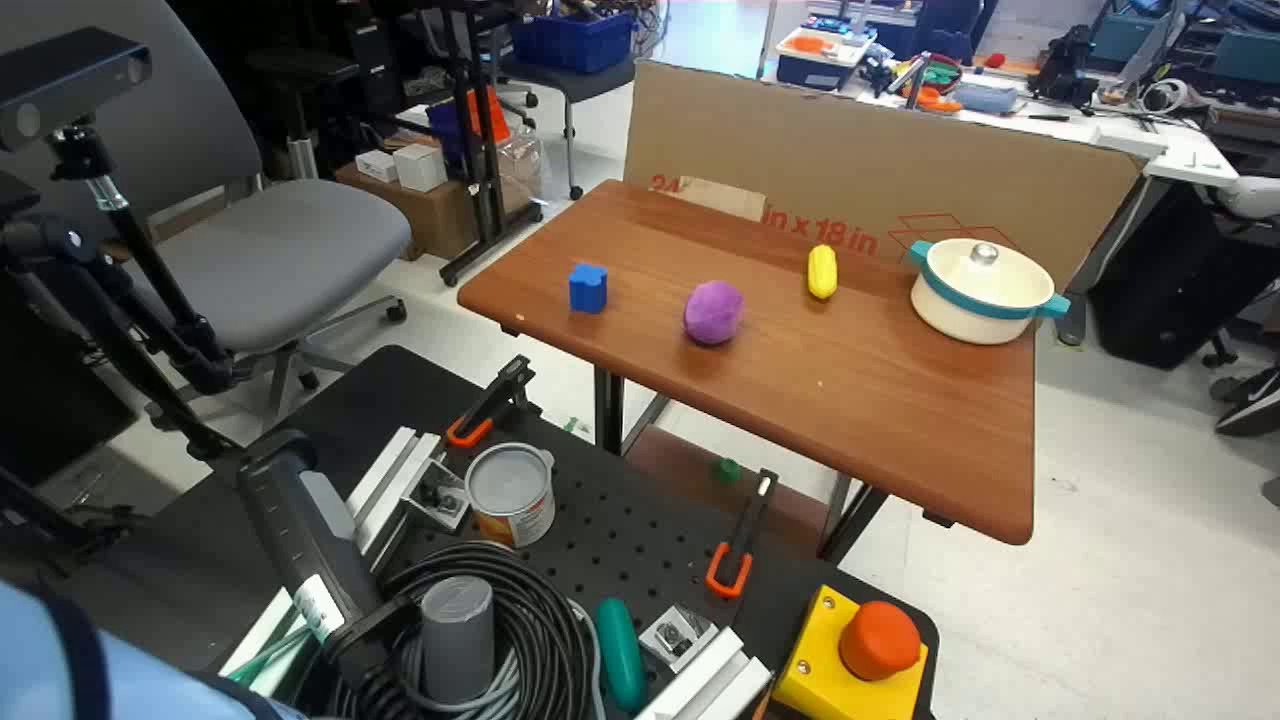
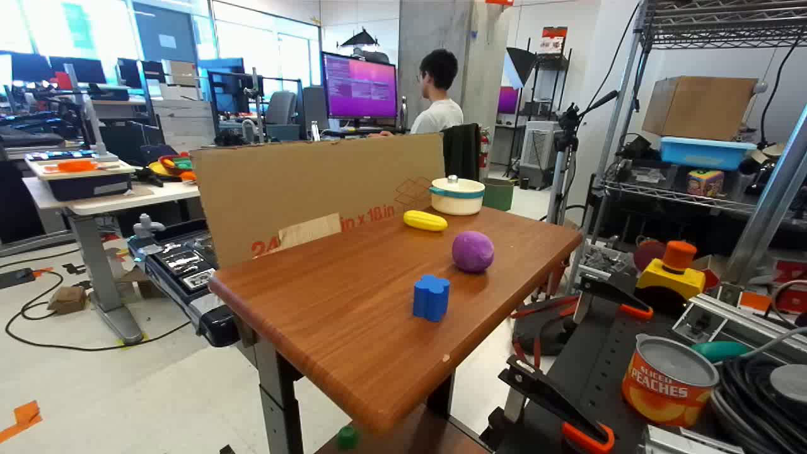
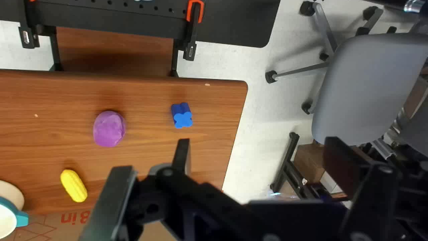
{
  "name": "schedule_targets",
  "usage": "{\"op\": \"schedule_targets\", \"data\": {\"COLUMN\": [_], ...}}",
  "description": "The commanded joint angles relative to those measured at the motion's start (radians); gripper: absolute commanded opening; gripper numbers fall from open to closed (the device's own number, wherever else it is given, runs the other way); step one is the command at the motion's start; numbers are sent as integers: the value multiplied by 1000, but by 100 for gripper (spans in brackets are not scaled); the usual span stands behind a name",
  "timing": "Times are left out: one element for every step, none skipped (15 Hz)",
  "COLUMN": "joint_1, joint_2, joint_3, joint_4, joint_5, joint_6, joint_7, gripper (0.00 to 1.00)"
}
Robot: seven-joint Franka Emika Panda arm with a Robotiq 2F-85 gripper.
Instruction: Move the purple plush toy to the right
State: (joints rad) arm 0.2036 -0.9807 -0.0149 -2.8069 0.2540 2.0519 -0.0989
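Note:
The purple plush toy (image 1: 713, 312) is a roundish lump resting on the brown wooden table. It also shows in an exterior view (image 2: 473, 251) and in the wrist view (image 3: 109, 129). It stands between the blue block (image 1: 588, 288) and the yellow oblong toy (image 1: 822, 272), touching neither. My gripper (image 3: 259, 142) shows only in the wrist view. Its two fingers are wide apart with nothing between them. It is high above the table's end, past the blue block (image 3: 182, 115) and well away from the purple toy. The gripper is out of view in both exterior views.
A cream pot with teal handles (image 1: 985, 288) stands on the table (image 1: 900, 420) at one end. A cardboard panel (image 1: 880, 165) lines the long far edge. A black perforated bench (image 1: 600, 530) with clamps, a can (image 1: 510, 490) and cables runs along the near side.

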Motion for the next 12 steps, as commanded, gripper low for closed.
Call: {"op": "schedule_targets", "data": {"joint_1": [-9,-9,-9,-9,-9,-9,-14,-24,-34,-47,-60,-76], "joint_2": [2,4,5,6,6,6,18,42,65,96,136,185], "joint_3": [7,7,7,7,7,7,5,1,-7,-13,-20,-25], "joint_4": [1,0,0,0,0,0,2,7,8,10,13,16], "joint_5": [6,6,6,6,6,6,2,-5,-6,-9,-17,-25], "joint_6": [-6,-6,-6,-6,-6,-6,14,42,83,134,187,255], "joint_7": [-6,-6,-6,-6,-6,-6,-12,-18,-25,-30,-36,-41], "gripper": [100,100,100,100,100,100,100,100,100,100,100,100]}}
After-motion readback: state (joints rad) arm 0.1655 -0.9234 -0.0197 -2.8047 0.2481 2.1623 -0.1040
